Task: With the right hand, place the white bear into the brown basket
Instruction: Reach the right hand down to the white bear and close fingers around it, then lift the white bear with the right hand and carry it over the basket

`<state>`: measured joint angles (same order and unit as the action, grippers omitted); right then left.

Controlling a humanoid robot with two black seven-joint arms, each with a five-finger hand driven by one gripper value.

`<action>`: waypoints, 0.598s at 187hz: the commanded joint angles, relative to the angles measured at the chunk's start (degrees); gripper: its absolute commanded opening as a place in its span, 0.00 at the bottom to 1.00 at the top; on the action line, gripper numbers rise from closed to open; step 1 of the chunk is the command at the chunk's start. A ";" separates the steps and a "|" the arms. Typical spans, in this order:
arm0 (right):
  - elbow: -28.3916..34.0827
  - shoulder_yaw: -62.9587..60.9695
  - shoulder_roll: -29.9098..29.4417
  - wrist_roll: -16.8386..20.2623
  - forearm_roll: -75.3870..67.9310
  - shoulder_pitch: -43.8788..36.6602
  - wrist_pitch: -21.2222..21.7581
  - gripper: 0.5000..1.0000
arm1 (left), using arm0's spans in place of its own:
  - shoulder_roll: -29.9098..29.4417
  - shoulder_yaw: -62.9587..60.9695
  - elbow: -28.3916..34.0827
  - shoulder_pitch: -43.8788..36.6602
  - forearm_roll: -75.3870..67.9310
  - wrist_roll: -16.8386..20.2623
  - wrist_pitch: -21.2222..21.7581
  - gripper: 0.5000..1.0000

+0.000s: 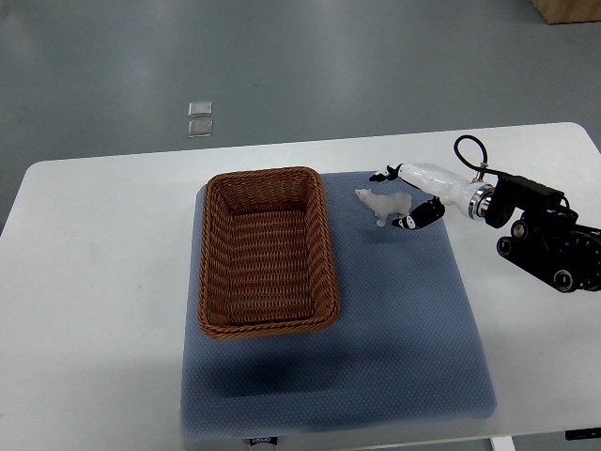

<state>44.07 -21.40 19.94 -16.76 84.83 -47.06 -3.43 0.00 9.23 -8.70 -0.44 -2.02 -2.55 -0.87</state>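
- White bear [384, 205] stands upright on the blue mat [404, 319], between the spread fingers [418, 219] of the right hand [402, 197], just right of the brown basket [267, 252]
- One dark fingertip sits at the bear's near flank, another beyond its back; whether they touch cannot be told
- Step in hand looks like closing the grasp, bear not yet lifted
- Next move calls for pinching the body firmly, rising clear of the rim, then carrying left over the empty basket
- Left hand is out of view
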 commanded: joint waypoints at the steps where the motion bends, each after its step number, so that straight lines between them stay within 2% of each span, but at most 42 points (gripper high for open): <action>1: -0.04 0.57 -0.16 0.32 0.60 -0.40 0.00 0.61 | 0.00 0.00 0.00 0.00 0.00 0.00 -0.01 1.00; 20: -0.39 1.45 -0.16 1.82 1.74 -0.49 -0.44 0.59 | 0.00 0.00 0.00 0.00 0.00 0.00 -0.01 1.00; 59: -0.39 1.62 -0.25 2.08 2.00 -0.93 -0.44 0.51 | 0.00 0.00 0.00 0.00 0.00 0.00 0.07 1.00; 60: -0.39 1.62 -0.34 2.26 2.09 -0.93 -0.62 0.45 | 0.00 0.00 0.00 0.00 0.00 0.00 -0.01 1.00; 82: -0.39 1.62 -0.34 2.35 2.71 -1.02 -0.70 0.26 | 0.00 0.00 0.00 0.00 0.00 0.00 -0.01 1.00; 101: -0.39 1.62 -0.34 3.05 2.79 -1.10 -0.79 0.01 | 0.00 0.00 0.00 0.00 0.00 0.00 -0.01 1.00; 112: -0.39 1.62 -0.34 3.14 2.79 -1.02 -0.79 0.00 | 0.00 0.00 0.00 0.00 0.00 0.00 -0.01 1.00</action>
<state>43.68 -19.78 19.60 -14.04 87.59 -48.11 -4.20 0.00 9.23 -8.70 -0.44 -2.02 -2.55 -0.86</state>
